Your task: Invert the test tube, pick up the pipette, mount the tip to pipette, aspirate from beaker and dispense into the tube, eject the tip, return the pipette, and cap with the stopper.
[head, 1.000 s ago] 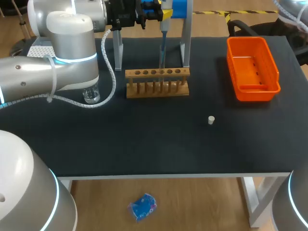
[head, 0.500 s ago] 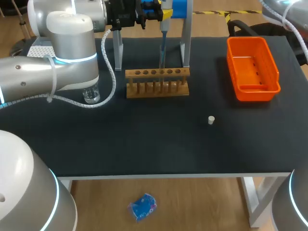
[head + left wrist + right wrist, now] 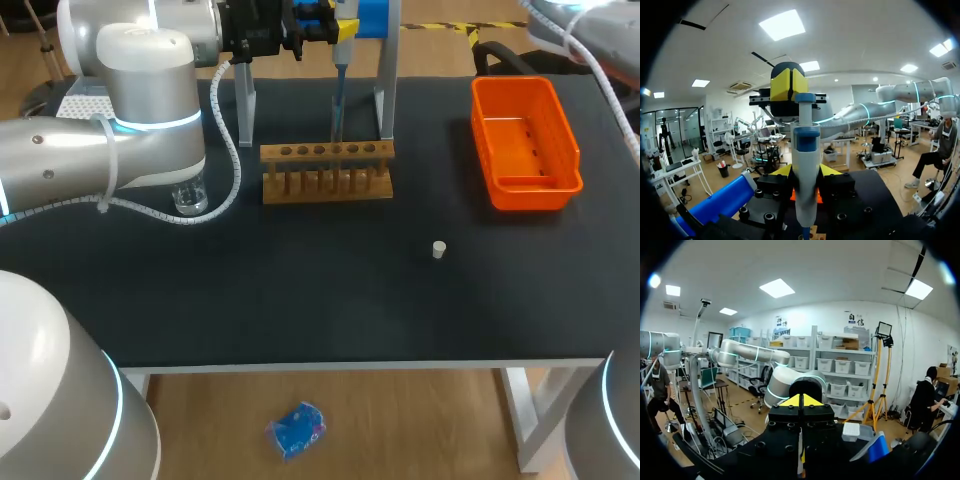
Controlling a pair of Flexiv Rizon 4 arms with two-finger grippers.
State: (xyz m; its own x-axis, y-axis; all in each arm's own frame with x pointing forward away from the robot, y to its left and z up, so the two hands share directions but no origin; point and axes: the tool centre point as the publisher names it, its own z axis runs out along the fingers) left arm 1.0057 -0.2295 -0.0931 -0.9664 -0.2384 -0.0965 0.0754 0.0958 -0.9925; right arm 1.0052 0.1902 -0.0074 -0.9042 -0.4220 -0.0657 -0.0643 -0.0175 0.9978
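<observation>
My left gripper (image 3: 805,172) pinched the pipette (image 3: 805,145) upright between its tips, the rack (image 3: 327,170) beneath; my right gripper (image 3: 800,401) was pressed together.

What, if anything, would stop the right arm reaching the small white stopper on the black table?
Probably nothing. The small white stopper stands alone on bare tabletop, clear of the orange plastic tray and wooden test-tube rack. The right arm sits at the far right corner, beyond the tray.

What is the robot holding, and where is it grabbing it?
The left gripper holds the pipette by its white body, below the blue band. The right gripper holds nothing.
</observation>
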